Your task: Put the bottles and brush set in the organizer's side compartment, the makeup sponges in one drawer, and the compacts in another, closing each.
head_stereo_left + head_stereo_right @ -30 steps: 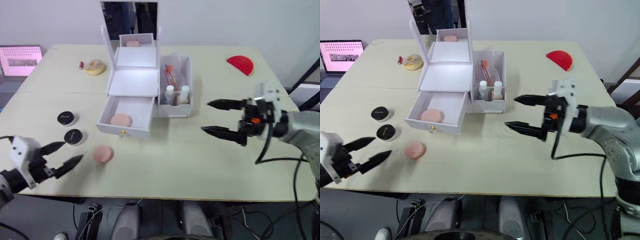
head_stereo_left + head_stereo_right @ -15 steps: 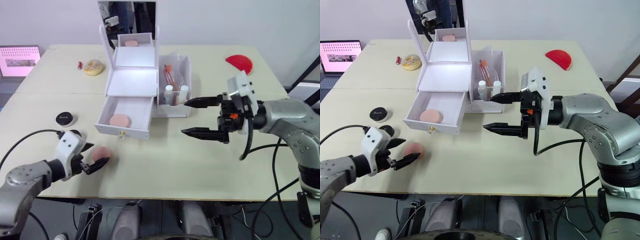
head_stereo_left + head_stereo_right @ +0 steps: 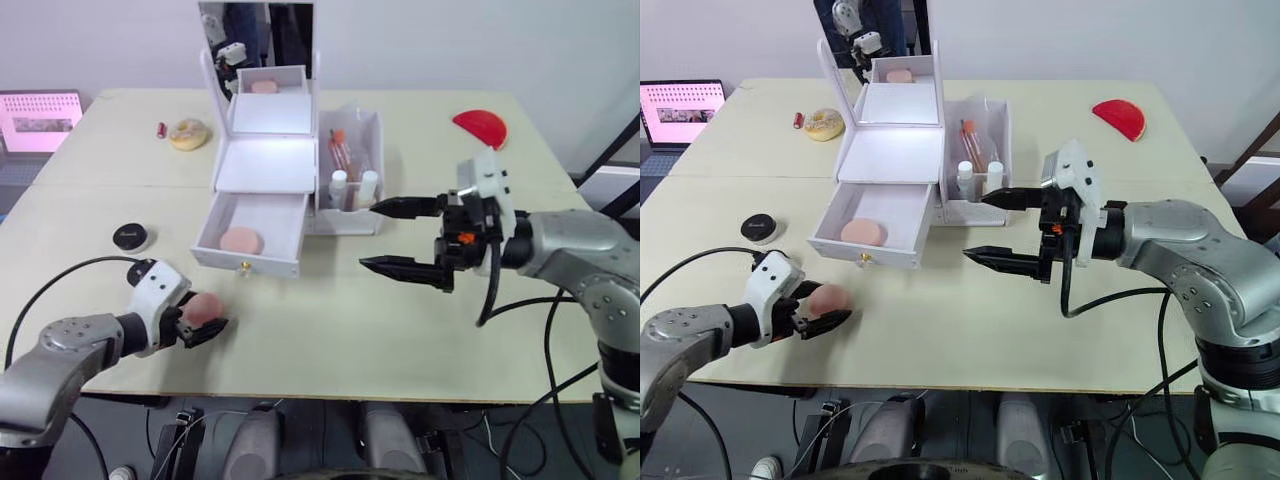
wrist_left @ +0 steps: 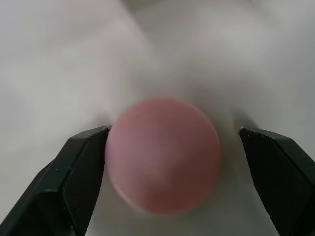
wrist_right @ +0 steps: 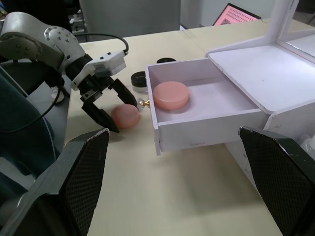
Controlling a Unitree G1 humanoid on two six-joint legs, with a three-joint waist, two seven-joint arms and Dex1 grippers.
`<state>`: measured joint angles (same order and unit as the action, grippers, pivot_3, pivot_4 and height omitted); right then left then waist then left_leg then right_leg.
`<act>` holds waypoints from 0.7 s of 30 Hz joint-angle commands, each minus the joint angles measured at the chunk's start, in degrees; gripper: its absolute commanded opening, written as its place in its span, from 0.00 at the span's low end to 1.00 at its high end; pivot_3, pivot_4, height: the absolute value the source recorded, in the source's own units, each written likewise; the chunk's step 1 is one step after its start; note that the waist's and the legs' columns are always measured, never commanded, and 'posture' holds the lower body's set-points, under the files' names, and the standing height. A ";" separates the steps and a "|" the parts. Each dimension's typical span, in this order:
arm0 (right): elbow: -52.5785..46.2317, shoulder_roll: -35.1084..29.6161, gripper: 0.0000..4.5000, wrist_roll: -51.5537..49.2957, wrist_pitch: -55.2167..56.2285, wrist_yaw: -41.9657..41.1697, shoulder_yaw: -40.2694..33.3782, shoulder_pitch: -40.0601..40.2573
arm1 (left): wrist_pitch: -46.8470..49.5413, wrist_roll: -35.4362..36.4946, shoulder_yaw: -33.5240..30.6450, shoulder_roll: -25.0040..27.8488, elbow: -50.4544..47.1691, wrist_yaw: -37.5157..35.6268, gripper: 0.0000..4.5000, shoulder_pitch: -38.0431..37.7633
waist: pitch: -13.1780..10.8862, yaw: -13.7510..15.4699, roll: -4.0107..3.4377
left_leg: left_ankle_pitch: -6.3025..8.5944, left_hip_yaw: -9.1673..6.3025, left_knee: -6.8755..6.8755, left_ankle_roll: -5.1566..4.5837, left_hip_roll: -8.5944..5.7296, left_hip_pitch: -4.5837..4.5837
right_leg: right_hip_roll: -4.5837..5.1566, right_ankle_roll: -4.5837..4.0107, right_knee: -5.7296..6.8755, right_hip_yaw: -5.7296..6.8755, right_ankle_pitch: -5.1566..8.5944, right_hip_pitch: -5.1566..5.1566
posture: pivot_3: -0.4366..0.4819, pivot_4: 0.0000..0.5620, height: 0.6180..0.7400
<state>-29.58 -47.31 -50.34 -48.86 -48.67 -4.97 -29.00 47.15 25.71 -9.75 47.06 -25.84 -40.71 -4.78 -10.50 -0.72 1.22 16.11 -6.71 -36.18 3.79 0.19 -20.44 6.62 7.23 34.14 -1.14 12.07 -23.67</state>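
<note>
The left gripper [image 3: 201,318] is spread around the loose sponge [image 3: 203,307], one finger each side, not yet pinching; the right gripper [image 3: 400,237] hangs spread wide over the table, right of the organizer [image 3: 285,170]. The sponge is a soft, round pink puck lying near the table's [image 3: 330,340] near-left edge. If the fingers close off-centre, the springy foam could squirt out and roll off the near edge. The open drawer [image 3: 252,235], smooth white plastic, already holds one sponge [image 3: 241,240]. A black round compact [image 3: 132,237] sits left. Bottles [image 3: 354,187] and brushes [image 3: 341,152] stand in the side compartment. A clumsy drop could miss the shallow drawer
</note>
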 commanded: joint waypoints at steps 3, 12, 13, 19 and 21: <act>-1.81 -0.38 1.00 -0.96 0.12 0.57 -1.72 -0.33 | -1.89 -1.33 1.33 -0.29 0.46 0.07 0.97 -0.41 | 0.00 -0.04 0.00 | 0.00 0.00 0.00 0.00 0.00 0.01 | 0.00 0.00 0.00 0.00 0.00 0.00 | 0.48 0.27 1.00; -0.98 0.10 1.00 -0.86 0.43 0.55 -1.38 -1.71 | -2.49 -2.18 1.16 0.73 0.73 -0.63 0.59 -1.80 | 0.01 -0.05 -0.02 | 0.00 0.00 0.03 0.00 0.00 0.01 | 0.00 0.01 -0.02 0.00 0.01 0.00 | 0.48 0.27 1.00; -0.84 0.16 1.00 -0.73 0.51 0.51 -1.26 -1.85 | -2.47 -1.98 1.02 0.70 0.78 -0.69 0.59 -1.78 | 0.01 -0.05 -0.02 | 0.00 0.00 0.04 0.00 0.00 0.01 | 0.00 0.01 -0.02 0.00 0.01 0.00 | 0.48 0.27 1.00; -0.65 0.48 1.00 -0.36 0.71 0.51 -0.92 -1.91 | -2.54 -0.38 -1.81 1.16 -0.51 -1.72 0.59 -2.06 | 0.01 -0.19 -0.01 | 0.00 0.00 0.04 0.00 0.00 0.02 | 0.00 0.01 -0.02 0.00 0.01 -0.01 | 0.48 0.27 1.00; -0.63 0.59 1.00 -0.32 0.75 0.49 -0.85 -1.88 | -1.99 1.12 -4.75 1.84 -1.76 -2.78 0.59 -2.56 | 0.00 -0.28 0.00 | 0.00 0.00 0.04 0.00 0.00 0.00 | 0.00 0.01 -0.02 0.00 0.01 -0.03 | 0.48 0.27 1.00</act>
<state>-29.50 -47.01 -50.31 -49.15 -48.15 -4.92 -29.78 44.74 25.33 -11.22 47.41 -25.45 -42.32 -6.85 -10.50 -1.00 1.22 16.11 -6.70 -36.13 3.79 0.19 -20.46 6.62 7.24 34.11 -1.14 12.08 -23.72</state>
